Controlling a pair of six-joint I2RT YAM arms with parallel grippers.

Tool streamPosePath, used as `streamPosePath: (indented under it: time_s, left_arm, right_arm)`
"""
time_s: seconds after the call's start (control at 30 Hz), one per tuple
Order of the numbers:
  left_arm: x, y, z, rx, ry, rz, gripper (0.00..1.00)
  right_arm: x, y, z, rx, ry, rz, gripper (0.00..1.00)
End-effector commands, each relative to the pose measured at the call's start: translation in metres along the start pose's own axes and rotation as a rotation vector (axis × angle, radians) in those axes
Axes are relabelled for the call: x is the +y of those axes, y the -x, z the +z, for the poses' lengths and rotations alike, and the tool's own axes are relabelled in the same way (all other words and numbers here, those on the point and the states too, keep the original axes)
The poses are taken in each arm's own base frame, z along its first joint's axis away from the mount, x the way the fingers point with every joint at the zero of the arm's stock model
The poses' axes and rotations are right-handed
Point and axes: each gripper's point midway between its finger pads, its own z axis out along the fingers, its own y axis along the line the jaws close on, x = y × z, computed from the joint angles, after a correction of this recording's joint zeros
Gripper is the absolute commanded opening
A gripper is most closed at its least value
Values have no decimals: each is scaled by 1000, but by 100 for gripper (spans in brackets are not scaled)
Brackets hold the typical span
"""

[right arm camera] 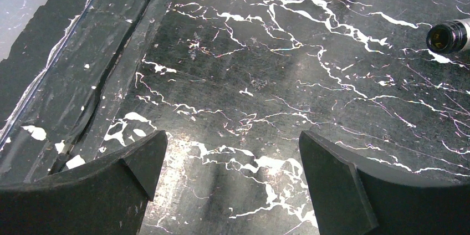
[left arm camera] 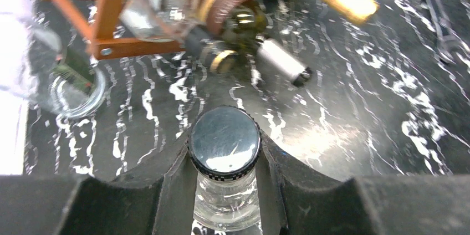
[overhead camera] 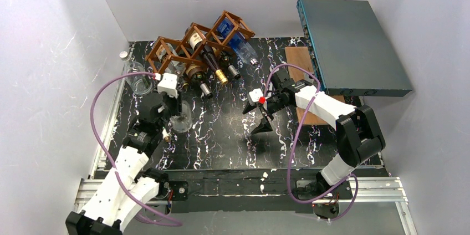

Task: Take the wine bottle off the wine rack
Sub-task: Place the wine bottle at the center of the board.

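Observation:
The reddish-brown lattice wine rack [overhead camera: 194, 46] stands at the back of the table with several bottles lying in its cells. A clear glass wine bottle [overhead camera: 182, 119] with a shiny dark cap [left arm camera: 224, 141] is out of the rack, in front of its left end. My left gripper [overhead camera: 175, 105] is shut on its neck [left arm camera: 224, 199], just under the cap. In the left wrist view the rack [left arm camera: 111, 19] lies beyond the cap. My right gripper [overhead camera: 260, 116] hangs open over bare tabletop, nothing between its fingers [right arm camera: 141, 163].
Dark bottles with gold [overhead camera: 221, 76] and silver [overhead camera: 206, 90] caps and a blue bottle [overhead camera: 233, 35] poke out of the rack. A clear jar [overhead camera: 138, 80] stands at the left. A grey box [overhead camera: 354, 46] sits over a wooden board [overhead camera: 302, 69] at the right.

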Motion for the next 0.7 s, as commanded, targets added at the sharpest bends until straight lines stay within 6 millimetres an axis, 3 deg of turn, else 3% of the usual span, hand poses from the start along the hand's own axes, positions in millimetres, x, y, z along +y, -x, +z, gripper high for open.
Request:
streamPosePath:
  time_s: [0.0,0.33,0.67]
  left_arm:
    - [51,103,-15,-306,160,-105,0]
    - [113,121,-4,-355,341,-153,0]
    - [171,118,-12,-359,535,-116,0]
  right_arm:
    - [-7,15,-5,-20,-10,-48,98]
    - [-6,16,-5,-25,-6,-48,98]
    - [-6,16,-5,-26,-5,-50,98]
